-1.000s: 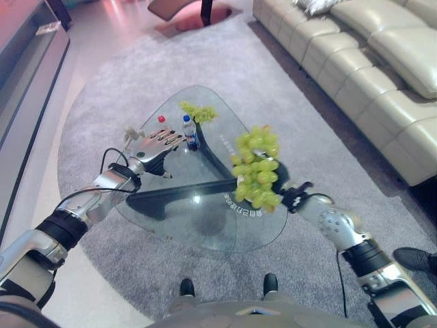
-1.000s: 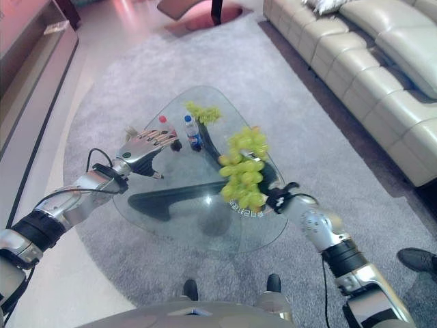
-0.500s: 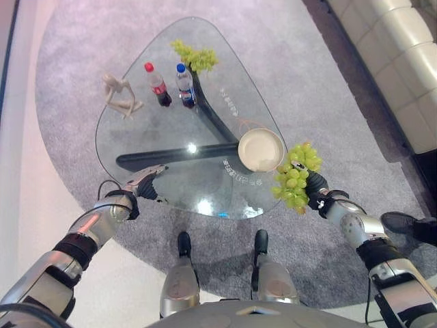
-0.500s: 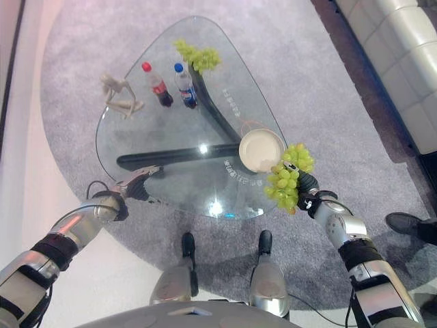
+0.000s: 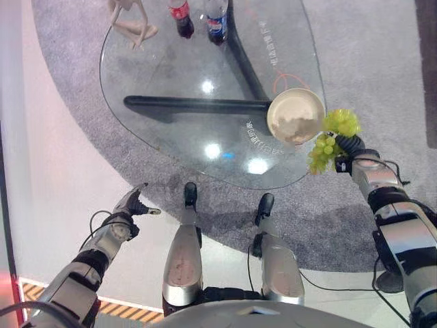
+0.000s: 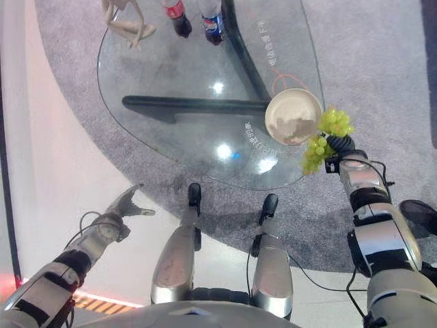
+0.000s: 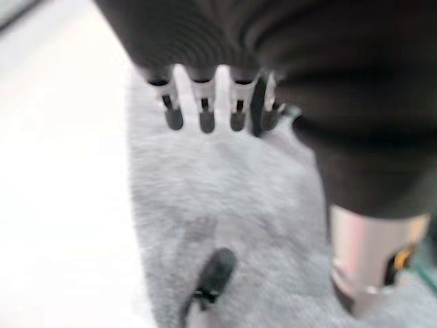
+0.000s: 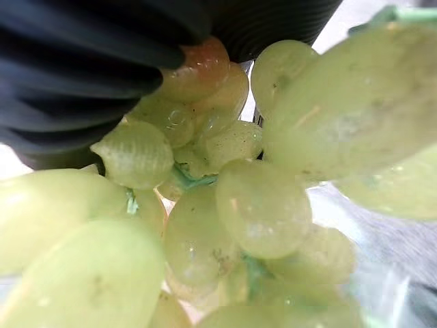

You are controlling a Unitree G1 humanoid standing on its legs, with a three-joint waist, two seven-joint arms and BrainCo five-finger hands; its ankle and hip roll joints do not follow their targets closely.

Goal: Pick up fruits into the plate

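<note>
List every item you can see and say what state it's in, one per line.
Green grapes: lifted, held in the right hand beside the plate's rim.
Plate: on the glass table, holding no fruit.
Right hand: closed on the grapes.
Left hand: fingers straight, holding nothing, over the floor.
Two bottles: upright, capped.
Glass table: bare in the middle.

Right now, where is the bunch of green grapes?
In the eye views the bunch of green grapes is in the right hand, just off the right edge of the glass table, beside the empty plate.

Two bottles (image 5: 198, 15) and a pale figurine (image 5: 131, 20) on the glass table (image 5: 171, 143), grey rug (image 5: 382, 61) beneath.
</note>
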